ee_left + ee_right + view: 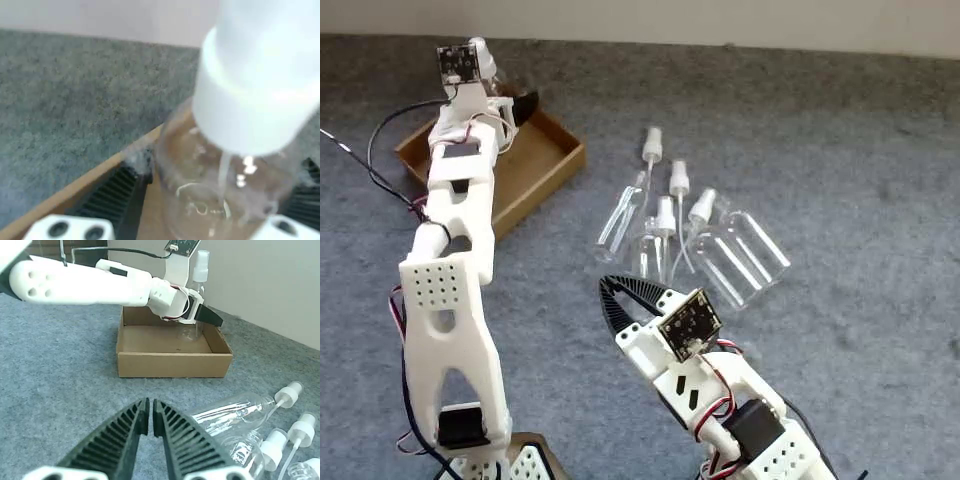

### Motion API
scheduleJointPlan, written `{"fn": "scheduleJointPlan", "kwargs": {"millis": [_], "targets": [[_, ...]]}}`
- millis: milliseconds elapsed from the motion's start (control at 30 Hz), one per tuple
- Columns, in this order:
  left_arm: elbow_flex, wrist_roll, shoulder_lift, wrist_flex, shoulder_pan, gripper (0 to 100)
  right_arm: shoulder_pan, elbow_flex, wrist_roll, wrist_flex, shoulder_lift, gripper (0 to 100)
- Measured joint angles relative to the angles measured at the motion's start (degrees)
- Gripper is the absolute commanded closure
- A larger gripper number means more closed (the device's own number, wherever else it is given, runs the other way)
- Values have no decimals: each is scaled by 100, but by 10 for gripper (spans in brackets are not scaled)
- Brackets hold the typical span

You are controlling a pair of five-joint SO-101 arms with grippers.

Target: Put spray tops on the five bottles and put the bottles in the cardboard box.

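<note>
**One capped bottle in the box, four on the carpet**

At the far left of the high view, the left arm is stretched out to the cardboard box (552, 168), which is set on the grey carpeted surface (850, 150). The left gripper (198, 315) is positioned above the box, and its black jaws are open on both sides of a clear bottle (200, 190). This bottle is upright and is fitted with a white spray top (255, 75). Its base is seen between the box walls in the right wrist view; whether the brown floor is touched cannot be told.

Further right, near the front edge of the high view, the right gripper (620, 295) is found low over the carpet, well apart from the box. Its ribbed jaws are brought almost together, only a thin slit is left between them, and nothing is held.

Just beyond the right gripper and to its right, four clear bottles (745, 255) are laid on their sides in a loose cluster, some of them touching. A white spray top (652, 147) is seen at each neck, all pointed away from the right arm. Whether these tops are fully screwed on cannot be told.
</note>
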Motion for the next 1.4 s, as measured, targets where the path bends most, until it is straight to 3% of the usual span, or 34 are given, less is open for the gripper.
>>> {"fn": "scheduleJointPlan", "kwargs": {"millis": [233,400,933,1167,1400], "targets": [[0,0,-475,1398,0,614,0,0,0,0,0,972],[9,0,-695,1881,0,614,0,0,0,0,0,972],[9,0,-703,1899,0,613,0,0,0,0,0,972],[18,0,-695,1319,9,613,0,0,0,0,0,972],[26,9,-695,1240,9,613,0,0,0,0,0,972]]}}
